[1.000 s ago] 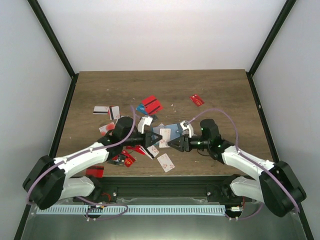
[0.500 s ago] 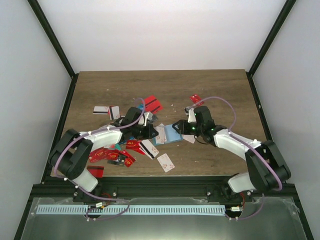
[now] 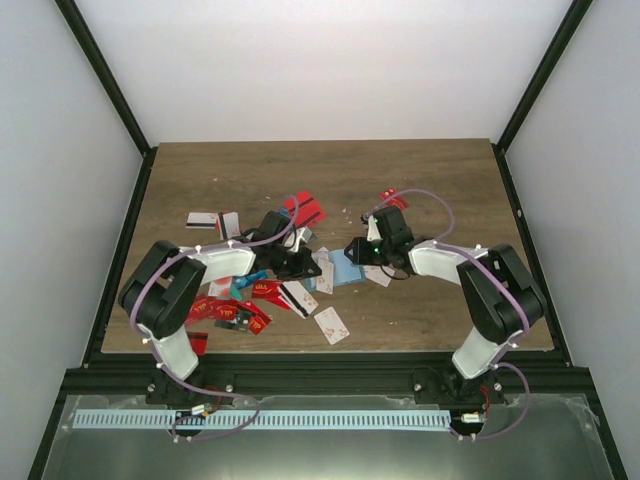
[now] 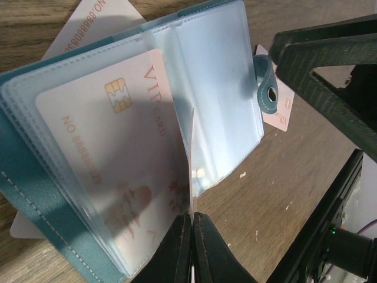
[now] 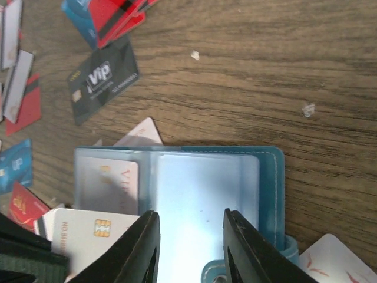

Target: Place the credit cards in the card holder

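Note:
The teal card holder (image 3: pixel 343 270) lies open on the table between both grippers. Its clear pockets show light blue (image 4: pixel 206 88) (image 5: pixel 200 183), and one left pocket holds a white VIP card (image 4: pixel 118 153). My left gripper (image 4: pixel 192 221) (image 3: pixel 305 265) is shut on a thin white credit card. That card is edge-on (image 4: pixel 191 153) in the left wrist view and shows its chip face (image 5: pixel 88 236) in the right wrist view, its far end at the holder's middle. My right gripper (image 5: pixel 189 247) (image 3: pixel 352 250) stands open, its fingers astride the holder's right page.
Loose credit cards lie around: a dark VIP card (image 5: pixel 103 79), red ones (image 3: pixel 305 210) (image 3: pixel 393 200), a red pile (image 3: pixel 235 310), white ones (image 3: pixel 332 325) (image 3: pixel 205 220). A white card (image 4: pixel 100 17) sticks out from under the holder. The right gripper's dark finger (image 4: pixel 336 76) stands close to the snap tab (image 4: pixel 268 88).
Both arms have lowered their grippers at the card holder. The right jaws have narrowed. The left gripper stayed shut.

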Available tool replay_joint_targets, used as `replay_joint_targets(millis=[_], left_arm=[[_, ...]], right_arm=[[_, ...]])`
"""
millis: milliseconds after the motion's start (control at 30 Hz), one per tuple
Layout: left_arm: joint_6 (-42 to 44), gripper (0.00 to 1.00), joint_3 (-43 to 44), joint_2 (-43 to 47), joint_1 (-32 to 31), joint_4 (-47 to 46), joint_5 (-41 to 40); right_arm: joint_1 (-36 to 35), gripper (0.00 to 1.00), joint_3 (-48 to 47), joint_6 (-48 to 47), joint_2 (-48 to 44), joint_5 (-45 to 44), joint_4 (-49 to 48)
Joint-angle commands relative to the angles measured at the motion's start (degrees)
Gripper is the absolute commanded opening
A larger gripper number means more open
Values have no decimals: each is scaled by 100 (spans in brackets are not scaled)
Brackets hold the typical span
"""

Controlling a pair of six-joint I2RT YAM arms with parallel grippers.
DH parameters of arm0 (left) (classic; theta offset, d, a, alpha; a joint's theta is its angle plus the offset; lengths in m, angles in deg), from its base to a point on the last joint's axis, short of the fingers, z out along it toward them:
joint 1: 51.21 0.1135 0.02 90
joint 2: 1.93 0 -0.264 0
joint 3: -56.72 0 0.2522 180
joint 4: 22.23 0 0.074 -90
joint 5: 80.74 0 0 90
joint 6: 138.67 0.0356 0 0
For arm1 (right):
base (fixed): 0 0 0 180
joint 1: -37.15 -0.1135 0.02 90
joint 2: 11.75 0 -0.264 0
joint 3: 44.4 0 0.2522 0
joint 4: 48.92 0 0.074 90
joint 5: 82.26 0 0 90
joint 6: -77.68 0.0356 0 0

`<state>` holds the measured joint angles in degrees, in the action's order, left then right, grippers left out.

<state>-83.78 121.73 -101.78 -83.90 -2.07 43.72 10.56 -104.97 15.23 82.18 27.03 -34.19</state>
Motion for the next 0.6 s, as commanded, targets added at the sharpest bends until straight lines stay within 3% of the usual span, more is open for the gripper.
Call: replay_joint_targets(millis=[0, 567], left_arm=[[88, 4, 186, -188, 58, 142, 218], [92, 4, 536, -650, 129, 97, 311]], right_arm=[[75, 31, -232, -233, 257, 19, 86], [74, 27, -34, -356, 452, 334, 92]])
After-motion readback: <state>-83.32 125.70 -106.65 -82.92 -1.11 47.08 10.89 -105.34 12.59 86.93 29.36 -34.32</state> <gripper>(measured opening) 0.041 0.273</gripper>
